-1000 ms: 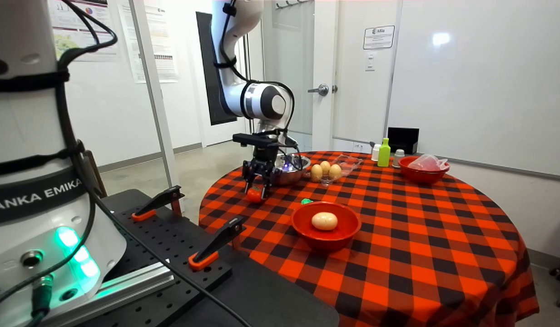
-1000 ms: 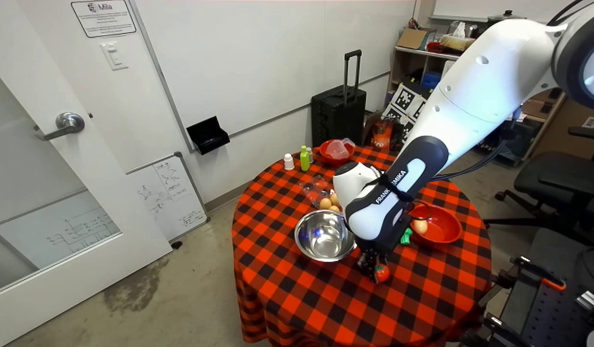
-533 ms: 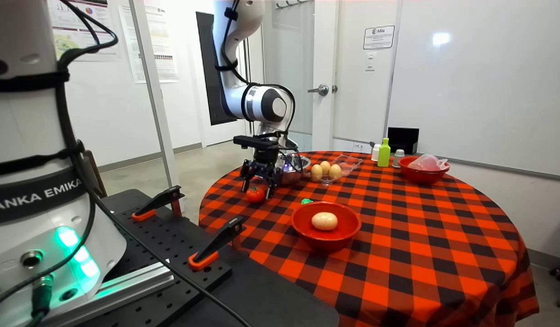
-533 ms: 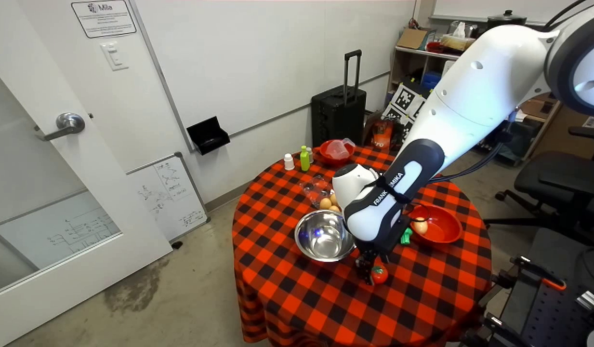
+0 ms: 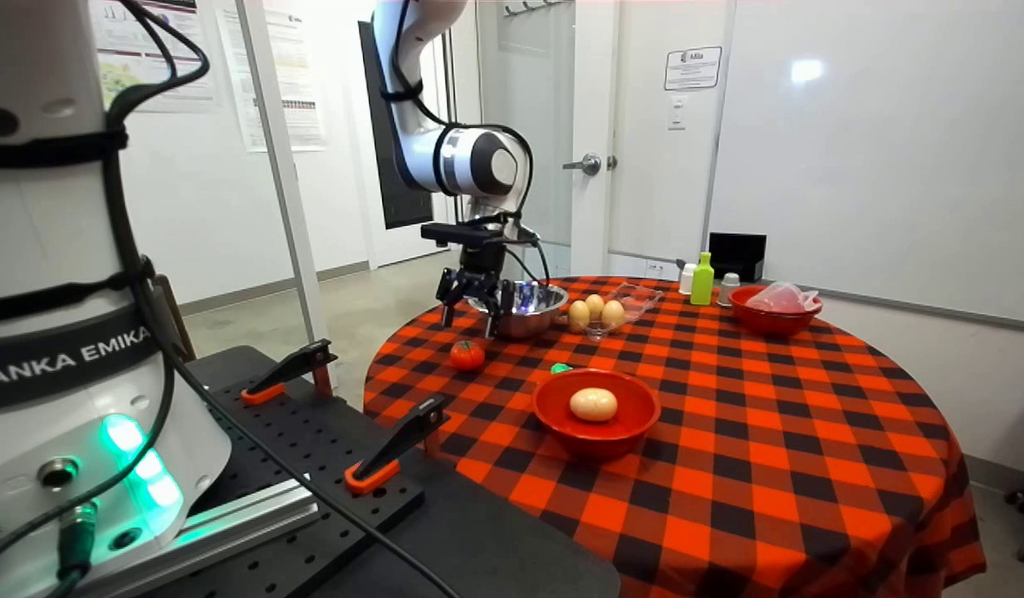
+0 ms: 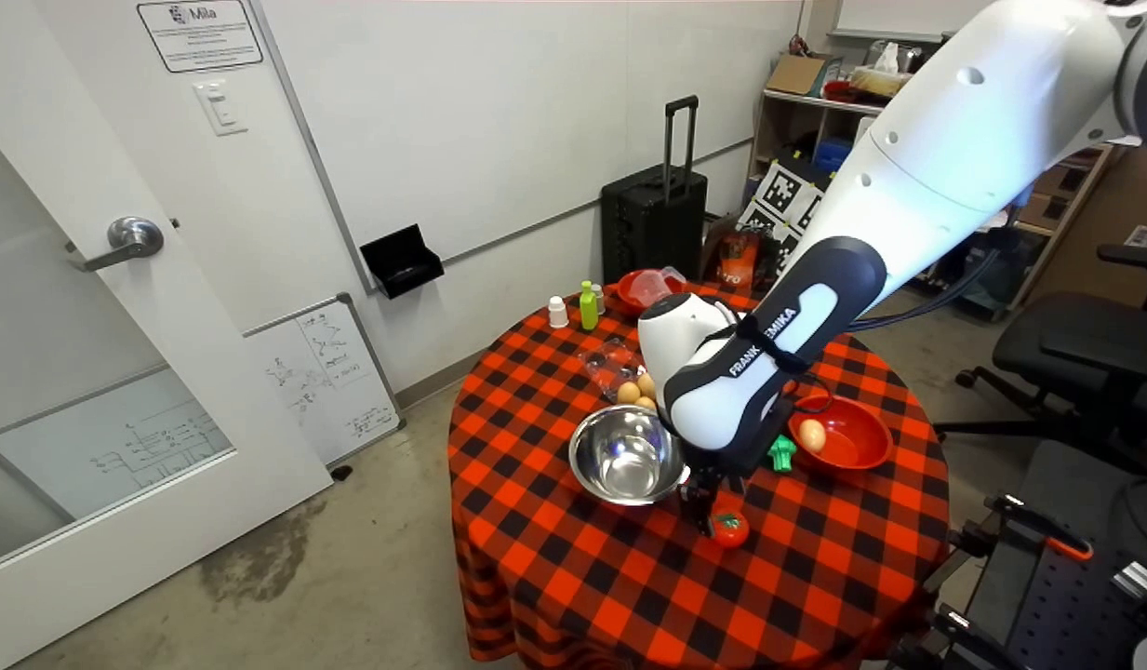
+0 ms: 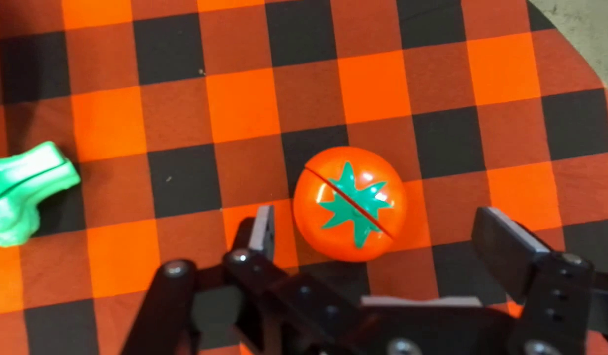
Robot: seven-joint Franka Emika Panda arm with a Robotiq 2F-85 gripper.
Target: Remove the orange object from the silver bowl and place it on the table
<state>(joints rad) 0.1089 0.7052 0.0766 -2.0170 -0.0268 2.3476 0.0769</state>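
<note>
The orange object, a round tomato-like toy with a green star-shaped leaf and a slit across it, rests on the checked tablecloth. Both exterior views show the orange object beside the silver bowl, outside it. No item shows inside the bowl. My gripper hangs above the orange object, jaws wide apart and apart from it. From the wrist, the toy appears between and beyond the fingertips of the gripper, with nothing gripped.
A green toy lies near a red bowl holding an egg. Several eggs and a clear carton stand by the silver bowl. Farther back are a green bottle, white shakers and another red bowl.
The gripper's fingers, around the orange object a second ago, have opened and released it. The arm has since risen, leaving the toy on the tablecloth.
</note>
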